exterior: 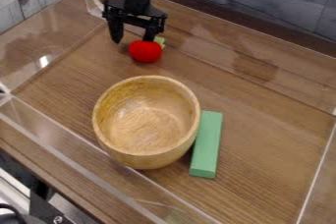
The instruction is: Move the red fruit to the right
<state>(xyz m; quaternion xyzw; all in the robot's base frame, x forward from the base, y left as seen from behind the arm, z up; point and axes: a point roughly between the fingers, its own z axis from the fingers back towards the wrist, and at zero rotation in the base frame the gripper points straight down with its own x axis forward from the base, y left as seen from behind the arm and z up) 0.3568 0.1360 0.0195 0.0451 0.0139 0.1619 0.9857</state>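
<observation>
Jaws of the black gripper (137, 33) stand open, close by the small matte red fruit (144, 50) on the wooden worktop (262, 100), seemingly poised to nudge it right.

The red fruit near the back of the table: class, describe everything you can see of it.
The small matte bright-red rounded toy fruit looks like fabric, tomato-like; any leaf top is too small to make out here. It sits on the brown wooden tabletop, far from the camera, beyond the round wooden bowl. The black pincer stands open close by it, one prong pointing down behind its top, the other well to its left; whether they touch it is unclear.
</observation>
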